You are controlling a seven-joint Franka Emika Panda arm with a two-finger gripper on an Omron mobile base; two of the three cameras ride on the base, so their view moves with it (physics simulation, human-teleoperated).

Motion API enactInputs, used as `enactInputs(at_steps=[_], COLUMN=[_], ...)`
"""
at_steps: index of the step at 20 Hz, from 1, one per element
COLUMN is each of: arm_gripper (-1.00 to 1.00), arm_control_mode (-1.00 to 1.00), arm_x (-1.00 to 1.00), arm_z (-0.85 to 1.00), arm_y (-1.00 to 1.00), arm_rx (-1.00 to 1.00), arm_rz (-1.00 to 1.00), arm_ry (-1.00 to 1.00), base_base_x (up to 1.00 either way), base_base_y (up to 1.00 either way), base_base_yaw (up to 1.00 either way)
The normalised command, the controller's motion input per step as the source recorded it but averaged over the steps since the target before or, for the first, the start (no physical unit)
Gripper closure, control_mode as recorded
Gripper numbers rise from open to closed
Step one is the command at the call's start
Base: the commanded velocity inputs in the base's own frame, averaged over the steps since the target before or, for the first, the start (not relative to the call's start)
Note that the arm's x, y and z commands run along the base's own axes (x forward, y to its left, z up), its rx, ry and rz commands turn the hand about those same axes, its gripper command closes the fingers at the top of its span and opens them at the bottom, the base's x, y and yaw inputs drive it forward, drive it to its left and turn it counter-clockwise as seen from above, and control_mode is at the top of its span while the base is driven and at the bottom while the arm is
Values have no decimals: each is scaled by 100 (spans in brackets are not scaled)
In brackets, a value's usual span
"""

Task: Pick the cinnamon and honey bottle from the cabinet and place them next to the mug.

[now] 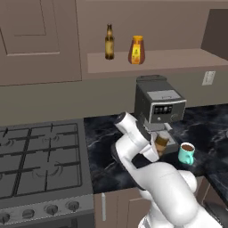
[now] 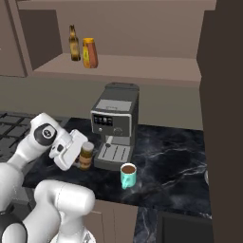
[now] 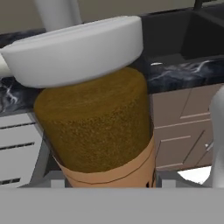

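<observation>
Right now your gripper (image 2: 81, 159) is clenched on the cinnamon (image 2: 86, 155), the small brown jar with the paler tan end. You can see it from the right base view held low over the dark marble counter (image 2: 171, 161), just left of the coffee machine's (image 2: 115, 124) drip tray. In the left base view the cinnamon (image 1: 161, 143) peeks out past the white forearm, close in front of the coffee machine (image 1: 158, 104) and a little left of the mug (image 1: 186, 153). The hand view gives you the jar up close: the cinnamon (image 3: 98, 127) sits between the fingers, its speckled brown body towards the camera and its tan band low in the picture.

Look at the mug (image 2: 127, 175) from the right base view: it stands upright on the counter, near the front edge, with dark liquid inside, to the right of the held jar and apart from it.

Up on the cabinet (image 1: 40, 40), you find the honey bottle (image 1: 136, 50) standing upright on the long shelf ledge, just right of a slender dark bottle (image 1: 109, 42). The right base view shows the same pair, honey bottle (image 2: 89, 52) beside the dark bottle (image 2: 74, 43), at the far left of the shelf.

To the left of the counter lies the stove (image 1: 38, 158) with its grey grates.
</observation>
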Motion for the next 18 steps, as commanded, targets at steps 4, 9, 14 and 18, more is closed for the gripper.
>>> enactInputs(at_steps=[4, 9, 14, 18], arm_gripper=[100, 100, 100, 100], arm_control_mode=[-100, -100, -100, -100], arm_x=[0, 0, -8, -14], arm_z=[-18, -2, 0, -1], arm_y=[0, -13, -29, -48], arm_rx=[-7, -4, 0, 0], arm_rz=[1, 10, 11, 2], arm_ry=[0, 0, 0, 0], base_base_x=[0, 0, 0, 0], base_base_y=[0, 0, 0, 0], base_base_yaw=[0, 0, 0, 0])
